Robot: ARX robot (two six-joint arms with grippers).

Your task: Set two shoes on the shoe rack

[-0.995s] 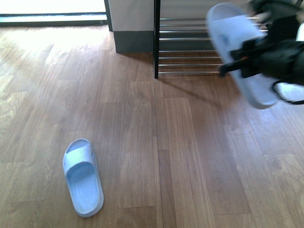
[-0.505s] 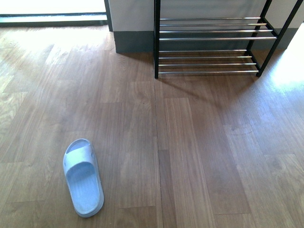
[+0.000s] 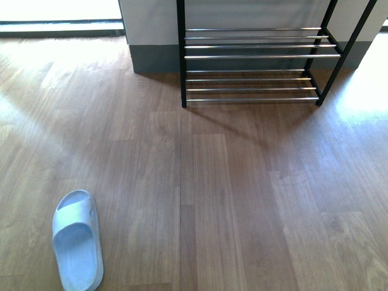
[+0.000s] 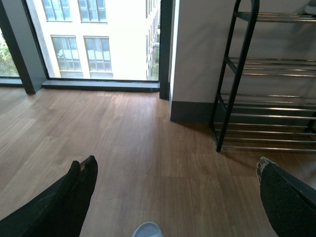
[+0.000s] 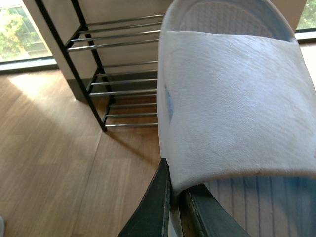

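While slide rests on floor, shoe rack stands well apart.

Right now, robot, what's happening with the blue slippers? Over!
Right gripper shut on one pale blue slide. Left gripper open, empty. Second slide on floor, short of shoe rack. Nothing seen blocking it.

Left hand: black, blunt fingers, rough-padded; right hand: dark, tapered.
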